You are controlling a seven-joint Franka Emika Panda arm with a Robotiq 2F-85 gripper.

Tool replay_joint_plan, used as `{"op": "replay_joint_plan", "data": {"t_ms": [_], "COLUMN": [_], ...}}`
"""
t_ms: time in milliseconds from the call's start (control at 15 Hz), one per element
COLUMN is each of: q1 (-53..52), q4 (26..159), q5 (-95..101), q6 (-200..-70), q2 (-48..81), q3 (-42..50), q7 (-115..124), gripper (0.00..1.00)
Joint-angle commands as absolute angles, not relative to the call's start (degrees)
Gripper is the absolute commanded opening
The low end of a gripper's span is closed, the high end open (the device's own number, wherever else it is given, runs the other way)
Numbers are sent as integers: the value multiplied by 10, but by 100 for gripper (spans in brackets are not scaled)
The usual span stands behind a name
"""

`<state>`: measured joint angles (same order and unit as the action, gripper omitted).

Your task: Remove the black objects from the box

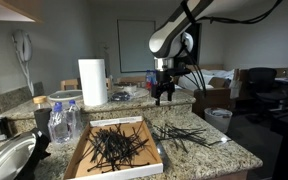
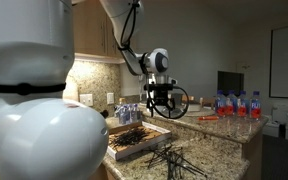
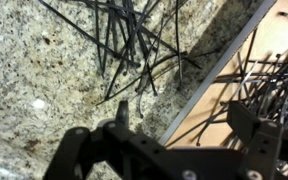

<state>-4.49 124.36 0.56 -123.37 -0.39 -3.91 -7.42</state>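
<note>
My gripper (image 1: 164,96) hangs wide open and empty over the speckled granite counter (image 3: 44,90). The thin black sticks (image 3: 274,75) in the shallow white-walled cardboard box (image 1: 114,171) sit right of the jaws in wrist view, criss-crossed, no clean axis.

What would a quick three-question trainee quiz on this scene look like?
1. True or false: the box holds no black sticks.
2. The gripper is: A) open and empty; B) shut on sticks; C) shut on the paper towel roll.
3. Fill in: a second bunch of sticks lies on the granite ___ beside the box.
Key: 1 false; 2 A; 3 countertop.
</note>
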Motion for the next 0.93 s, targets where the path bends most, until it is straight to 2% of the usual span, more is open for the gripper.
{"op": "replay_joint_plan", "data": {"t_ms": [0, 400, 867], "q1": [-72, -129, -173], "q4": [1219, 1147, 1077], "q5": [14, 19, 61], "q6": [-1216, -1235, -1291], "q2": [-18, 51, 180], "q3": [-69, -126, -135], "q7": [-52, -37, -11], "gripper": [100, 100, 100]}}
